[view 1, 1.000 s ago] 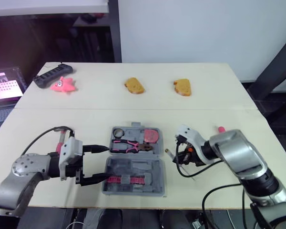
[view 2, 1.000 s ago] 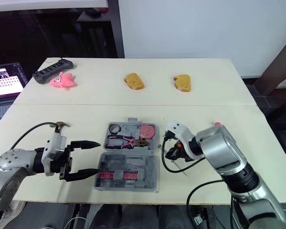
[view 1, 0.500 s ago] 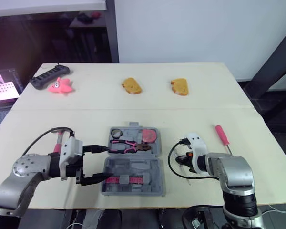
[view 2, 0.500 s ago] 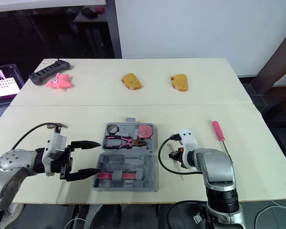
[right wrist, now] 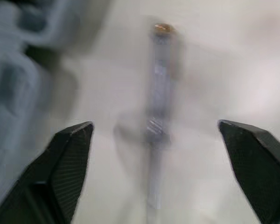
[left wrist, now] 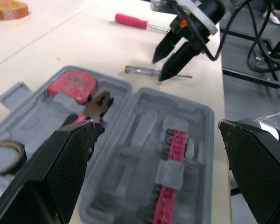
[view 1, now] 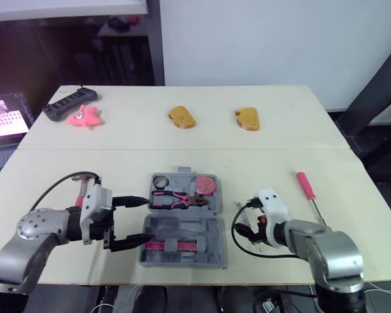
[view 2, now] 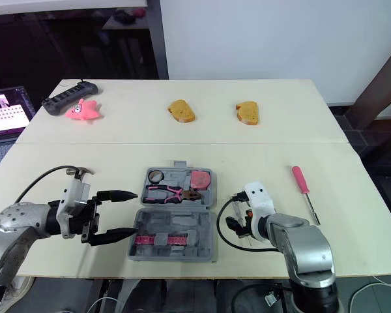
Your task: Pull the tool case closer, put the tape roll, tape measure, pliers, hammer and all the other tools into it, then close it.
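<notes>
Tool case (view 1: 182, 222) found open at desk (view 1: 182, 143) front edge. Left tool (view 1: 144, 220) spread beside case (likely steadying). Right tool (left wrist: 159, 69) spread, aimed at small screwdriver (left wrist: 142, 71), judged ready for pickup.

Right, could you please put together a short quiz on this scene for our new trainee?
1. True or false: the tool case lies open.
2. Where are the pliers? A) inside the case B) beside the case C) held in a gripper
3. Which tool lies just ahead of the open fingers of the right gripper?
Key: 1 true; 2 A; 3 the small clear-handled screwdriver.
</notes>
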